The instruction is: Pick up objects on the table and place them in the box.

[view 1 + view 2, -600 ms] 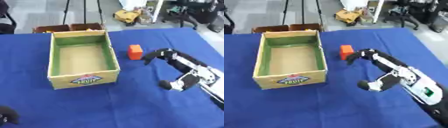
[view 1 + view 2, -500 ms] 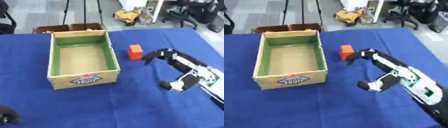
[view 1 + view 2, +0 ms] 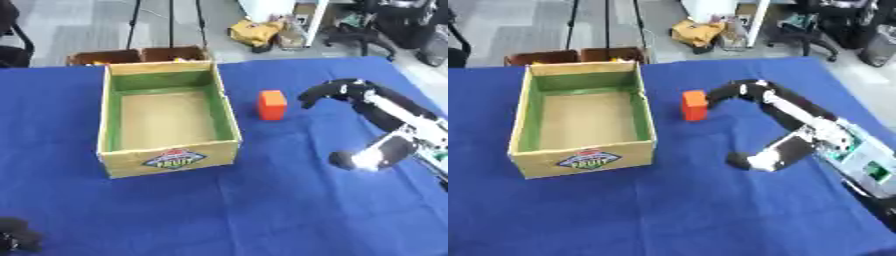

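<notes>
The table, covered in a blue cloth, carries every item of concern. The box stands open-topped to the left of centre, green-lined, and appears to hold nothing yet; it has raised walls, so a carried object brought in too low could strike the near-side wall and drop outside. The right hand reaches in from the right side with its fingers curled downward toward the cloth; they hold nothing, and the thumb stands far apart from them. The hand sits near the orange block but apart from it, with bare cloth between. The block rests flat on one face a short way from the right wall of the box, so it is judged stable, but a fingertip arriving from the side could push it against the box wall, where the fingers would have little room to close. The cloth may also bunch if the fingertips drag across it. The left hand shows only as a dark shape at the lower left corner; its finger state cannot be determined.
</notes>
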`<state>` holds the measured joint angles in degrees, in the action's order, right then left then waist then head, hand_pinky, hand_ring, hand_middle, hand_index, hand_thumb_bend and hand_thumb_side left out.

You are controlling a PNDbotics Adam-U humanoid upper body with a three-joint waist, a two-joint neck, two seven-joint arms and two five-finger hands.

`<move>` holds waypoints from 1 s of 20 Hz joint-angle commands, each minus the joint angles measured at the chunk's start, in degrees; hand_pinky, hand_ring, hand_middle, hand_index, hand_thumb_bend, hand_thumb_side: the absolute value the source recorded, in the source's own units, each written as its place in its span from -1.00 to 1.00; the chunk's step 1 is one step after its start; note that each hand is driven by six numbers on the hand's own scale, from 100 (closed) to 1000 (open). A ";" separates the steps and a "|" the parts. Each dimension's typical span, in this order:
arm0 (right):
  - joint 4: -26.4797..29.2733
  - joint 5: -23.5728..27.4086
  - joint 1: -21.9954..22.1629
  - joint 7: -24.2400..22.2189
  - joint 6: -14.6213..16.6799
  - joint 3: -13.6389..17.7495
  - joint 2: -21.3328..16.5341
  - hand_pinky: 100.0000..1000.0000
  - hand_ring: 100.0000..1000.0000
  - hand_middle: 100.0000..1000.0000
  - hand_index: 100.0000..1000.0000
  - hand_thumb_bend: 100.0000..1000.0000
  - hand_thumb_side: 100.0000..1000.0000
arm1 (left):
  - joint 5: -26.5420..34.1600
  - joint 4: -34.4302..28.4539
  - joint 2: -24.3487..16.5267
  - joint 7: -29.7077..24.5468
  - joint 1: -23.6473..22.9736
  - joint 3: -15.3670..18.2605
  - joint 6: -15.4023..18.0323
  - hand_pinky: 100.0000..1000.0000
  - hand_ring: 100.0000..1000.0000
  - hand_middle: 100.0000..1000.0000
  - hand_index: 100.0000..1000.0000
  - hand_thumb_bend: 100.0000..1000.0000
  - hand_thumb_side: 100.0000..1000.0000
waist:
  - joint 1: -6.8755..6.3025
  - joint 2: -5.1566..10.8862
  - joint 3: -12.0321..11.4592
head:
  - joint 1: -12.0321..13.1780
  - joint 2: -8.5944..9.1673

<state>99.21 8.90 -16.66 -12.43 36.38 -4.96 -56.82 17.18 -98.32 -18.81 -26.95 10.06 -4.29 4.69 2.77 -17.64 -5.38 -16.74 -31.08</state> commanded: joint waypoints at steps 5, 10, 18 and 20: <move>-5.28 -5.23 -2.02 4.03 2.07 2.79 -6.88 0.72 0.76 0.52 0.80 -0.07 -0.26 | 0.22 -1.19 -1.87 -0.40 -0.18 0.25 -0.11 0.17 0.19 -0.15 0.36 -0.32 1.00 | 0.71 1.69 -1.89 | -0.11 1.06; -13.34 -8.49 -3.69 7.44 2.59 4.30 -8.24 0.78 0.85 0.60 0.81 -0.10 -0.28 | -0.27 -1.25 -2.10 -0.41 -1.27 0.27 0.22 0.17 0.18 -0.17 0.36 -0.34 1.00 | 1.28 1.96 -5.06 | -0.74 1.32; -26.51 -12.28 -6.49 9.98 3.74 4.85 -8.62 0.79 0.87 0.60 0.81 -0.11 -0.24 | -0.30 -1.87 -2.48 -0.33 -1.68 0.23 0.94 0.17 0.17 -0.20 0.36 -0.38 1.00 | 1.90 1.50 -11.04 | -3.26 2.11; -29.06 -12.96 -7.13 10.12 4.05 4.84 -8.72 0.79 0.87 0.59 0.81 -0.11 -0.24 | -0.27 -2.15 -2.64 -0.40 -1.80 0.18 1.20 0.17 0.17 -0.20 0.36 -0.39 1.00 | 1.90 1.14 -12.45 | -4.00 2.16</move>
<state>71.57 -3.23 -23.06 -2.65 40.21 -1.11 -62.31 17.03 -99.09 -19.81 -27.28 8.07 -4.35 5.49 4.79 -17.39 -18.20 -20.21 -29.63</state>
